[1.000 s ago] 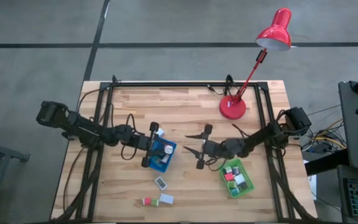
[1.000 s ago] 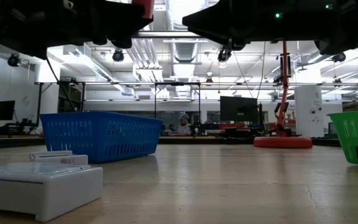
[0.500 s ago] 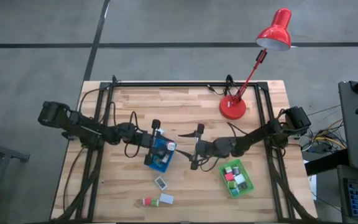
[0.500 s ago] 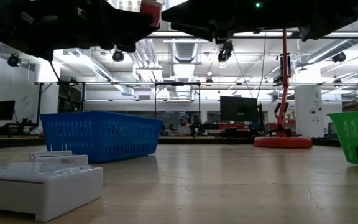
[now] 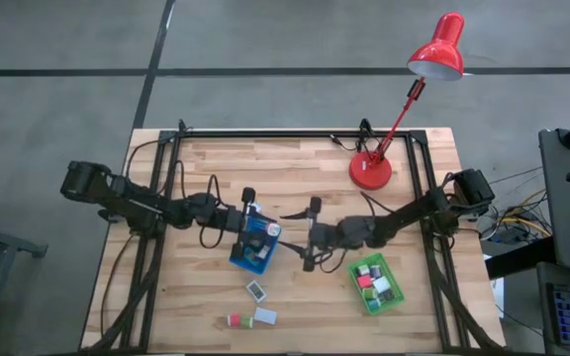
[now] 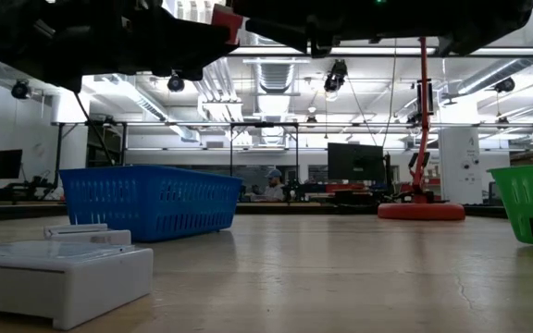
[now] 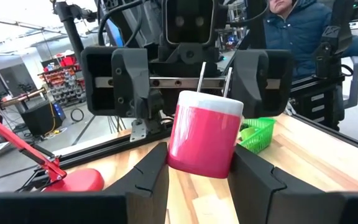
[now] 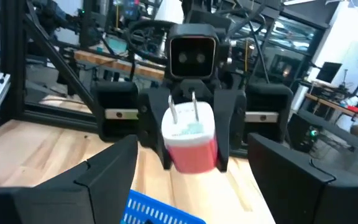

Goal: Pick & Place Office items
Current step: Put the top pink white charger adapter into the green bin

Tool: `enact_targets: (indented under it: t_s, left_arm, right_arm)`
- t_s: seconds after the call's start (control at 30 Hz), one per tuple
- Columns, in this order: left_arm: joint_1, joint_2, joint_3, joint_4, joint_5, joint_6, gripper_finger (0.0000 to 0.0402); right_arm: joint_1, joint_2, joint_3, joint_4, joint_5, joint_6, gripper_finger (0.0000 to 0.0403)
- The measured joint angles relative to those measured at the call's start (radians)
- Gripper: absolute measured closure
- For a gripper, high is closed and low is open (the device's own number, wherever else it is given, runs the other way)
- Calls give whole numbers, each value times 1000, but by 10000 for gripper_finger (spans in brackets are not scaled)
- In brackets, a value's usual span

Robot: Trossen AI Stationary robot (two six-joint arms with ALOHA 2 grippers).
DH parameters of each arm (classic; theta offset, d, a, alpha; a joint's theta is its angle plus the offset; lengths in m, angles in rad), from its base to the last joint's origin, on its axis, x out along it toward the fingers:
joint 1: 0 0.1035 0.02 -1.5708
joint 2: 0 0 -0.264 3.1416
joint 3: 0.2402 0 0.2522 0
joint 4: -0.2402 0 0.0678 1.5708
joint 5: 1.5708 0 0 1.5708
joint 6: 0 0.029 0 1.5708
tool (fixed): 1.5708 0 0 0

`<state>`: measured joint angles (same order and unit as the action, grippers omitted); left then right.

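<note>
Red and white, the plug block sits pinched in your left gripper, raised above the blue tray so the right arm can take it. Your right gripper faces it, fingers spread wide, not yet touching.

Blue basket stands behind white box on table.

A red-and-white plug block sits between dark fingers. Nearby are a blue tray, a green tray, a red desk lamp, and pale striped wood on the table.
</note>
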<state>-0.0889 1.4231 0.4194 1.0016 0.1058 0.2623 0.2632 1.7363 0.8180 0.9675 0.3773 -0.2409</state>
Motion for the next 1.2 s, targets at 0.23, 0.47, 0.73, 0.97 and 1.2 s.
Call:
enact_targets:
  t_s: [0.23, 0.47, 0.73, 0.97, 1.2]
  left_arm:
    - [2, 0, 4, 7, 4, 0, 274]
    - [3, 0, 4, 7, 4, 0, 274]
    - [3, 0, 6, 7, 7, 0, 274]
    - [7, 0, 7, 7, 7, 0, 274]
    - [10, 0, 7, 7, 7, 0, 274]
  right_arm:
    - [-20, 0, 35, -59, -20, 1, 111]
    - [-22, 0, 51, -75, -23, -2, 125]
    - [-22, 0, 63, -82, -22, -3, 163]
    - [-22, 0, 63, -90, -22, -3, 177]
    - [-26, 1, 62, -90, -23, -3, 177]
